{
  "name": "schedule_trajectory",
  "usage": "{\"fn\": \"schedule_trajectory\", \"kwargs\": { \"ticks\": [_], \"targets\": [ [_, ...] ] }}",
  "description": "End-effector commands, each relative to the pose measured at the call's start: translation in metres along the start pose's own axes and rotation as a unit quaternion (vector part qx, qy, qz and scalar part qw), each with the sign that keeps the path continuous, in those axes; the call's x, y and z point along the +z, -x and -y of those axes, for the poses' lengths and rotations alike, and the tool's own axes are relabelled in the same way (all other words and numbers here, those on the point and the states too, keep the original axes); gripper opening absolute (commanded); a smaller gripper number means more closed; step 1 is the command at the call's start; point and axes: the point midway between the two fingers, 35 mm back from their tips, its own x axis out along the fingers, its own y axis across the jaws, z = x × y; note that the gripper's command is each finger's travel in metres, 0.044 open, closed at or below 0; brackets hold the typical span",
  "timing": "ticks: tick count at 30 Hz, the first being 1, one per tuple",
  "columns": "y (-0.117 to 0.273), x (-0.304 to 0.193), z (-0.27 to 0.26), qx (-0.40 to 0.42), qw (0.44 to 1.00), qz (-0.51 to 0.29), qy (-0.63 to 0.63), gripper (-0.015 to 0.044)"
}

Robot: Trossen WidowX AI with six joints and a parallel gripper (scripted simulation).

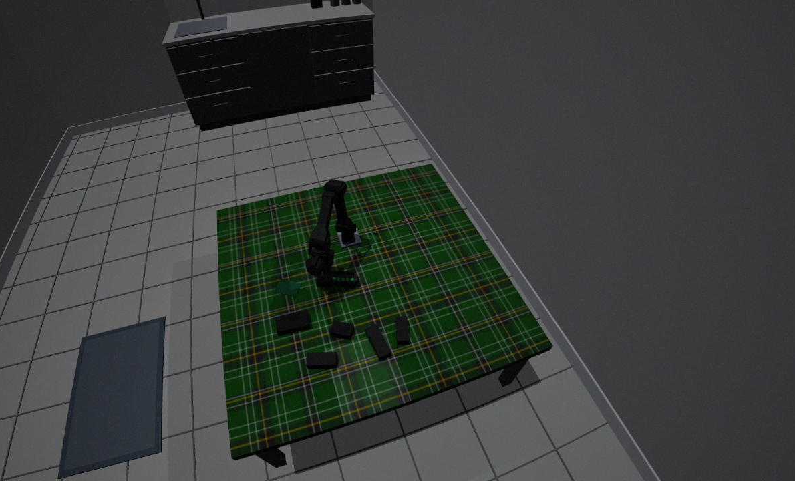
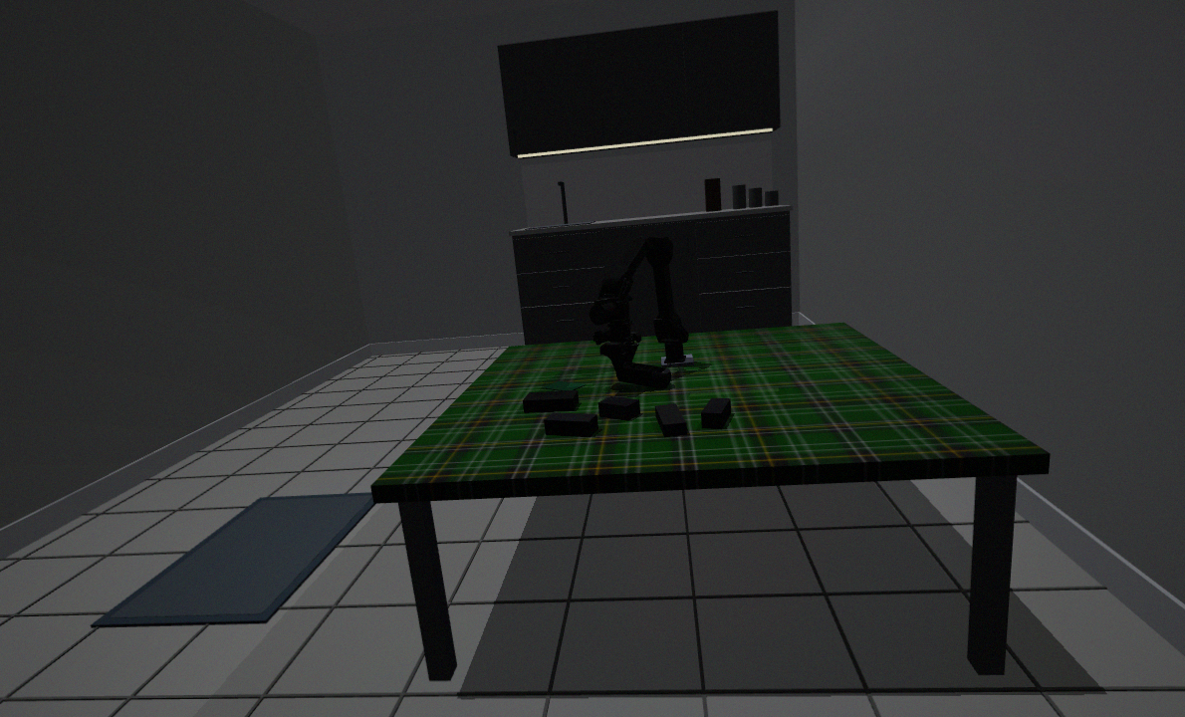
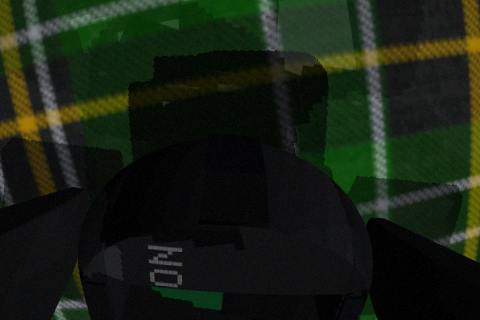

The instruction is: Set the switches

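The dark grey controller unit [image 1: 345,280] [image 2: 648,375] [image 3: 280,272] is low over the green plaid bench [image 1: 478,298] [image 2: 846,418], its right end a little lower in the exterior view. I cannot tell whether it touches the bench. My gripper [image 1: 323,274] [image 2: 621,372] [image 3: 228,224] is shut on its left end, one finger on each side. In the top view, a row of small green switch ends shows on its top. In the wrist view, an "ON" marking and one green switch end show near the bottom edge. The label is hidden, and the switch positions are too small to read.
Several dark blocks, among them a wide one [image 1: 292,323] [image 2: 550,400], a small one [image 1: 341,329] [image 2: 618,408] and a long one [image 1: 378,342] [image 2: 670,419], lie toward the bench's front. A flat green piece [image 1: 287,287] [image 2: 564,386] lies left of the unit.
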Motion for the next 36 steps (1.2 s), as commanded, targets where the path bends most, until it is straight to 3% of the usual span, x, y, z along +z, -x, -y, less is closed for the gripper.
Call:
{"fn": "schedule_trajectory", "kwargs": {
  "ticks": [1,28,32,36],
  "targets": [
    [-0.005,-0.002,0.001,-0.003,1.0,-0.006,0.005,0.0338],
    [-0.016,0.003,0.0,-0.001,1.0,-0.001,0.001,0.0338],
    [-0.017,0.003,0.001,-0.002,1.0,-0.001,0.001,0.044],
    [-0.017,0.003,0.001,-0.002,1.0,-0.001,0.001,0.044]
  ]
}}
